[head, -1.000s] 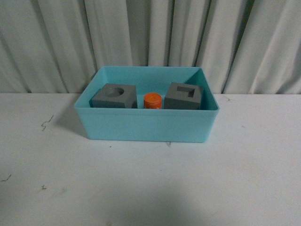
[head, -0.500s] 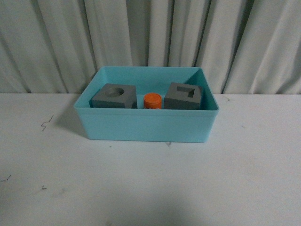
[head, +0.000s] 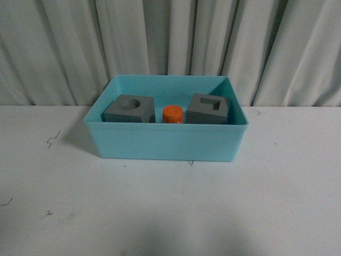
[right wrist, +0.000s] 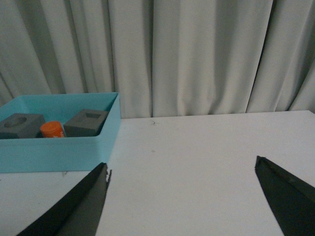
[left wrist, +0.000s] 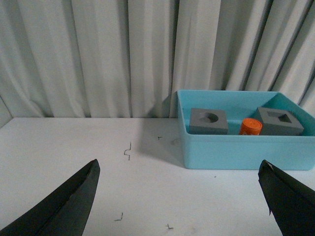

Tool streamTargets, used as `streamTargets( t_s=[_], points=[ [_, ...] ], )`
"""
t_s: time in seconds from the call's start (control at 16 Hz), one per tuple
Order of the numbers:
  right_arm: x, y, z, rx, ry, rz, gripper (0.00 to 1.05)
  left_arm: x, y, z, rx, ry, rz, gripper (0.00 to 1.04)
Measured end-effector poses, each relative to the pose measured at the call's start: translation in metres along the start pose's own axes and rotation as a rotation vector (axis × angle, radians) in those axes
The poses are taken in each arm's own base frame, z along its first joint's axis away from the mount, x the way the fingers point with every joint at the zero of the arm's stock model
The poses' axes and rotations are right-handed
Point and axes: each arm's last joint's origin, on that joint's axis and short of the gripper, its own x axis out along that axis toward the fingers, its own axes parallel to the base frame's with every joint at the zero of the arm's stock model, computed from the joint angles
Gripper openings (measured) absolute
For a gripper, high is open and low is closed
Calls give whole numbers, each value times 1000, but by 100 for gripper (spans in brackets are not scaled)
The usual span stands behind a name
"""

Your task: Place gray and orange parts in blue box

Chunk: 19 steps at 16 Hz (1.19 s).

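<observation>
All three parts sit inside the light blue rimmed plastic box [head: 166, 140] on the white table [head: 170, 208], so the task looks done, which would explain why both arms hang back. The left hand [left wrist: 179, 196] and right hand [right wrist: 182, 196] are spread wide and empty. The matte gray cube with a round recess [head: 129, 109] lies at nine o'clock, the small orange cylinder [head: 172, 114] at centre, the gray cube with a rectangular slot [head: 208, 109] at three o'clock, none touching.

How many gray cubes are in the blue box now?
2. The cube with the round recess is left of the orange cylinder in the blue box; the slotted cube is right of it.
</observation>
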Motion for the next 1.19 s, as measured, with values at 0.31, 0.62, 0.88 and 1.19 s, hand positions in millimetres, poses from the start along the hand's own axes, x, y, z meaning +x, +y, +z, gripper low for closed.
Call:
streamTargets(
  t_s=[0.31, 0.62, 0.88, 1.19],
  points=[
    [0, 0, 0, 0, 0, 0, 98, 0, 0, 0, 0, 0, 0, 98],
    [0, 0, 0, 0, 0, 0, 98, 0, 0, 0, 0, 0, 0, 98],
    [0, 0, 0, 0, 0, 0, 98, 0, 0, 0, 0, 0, 0, 98],
    [0, 0, 0, 0, 0, 0, 98, 0, 0, 0, 0, 0, 0, 98]
  ],
)
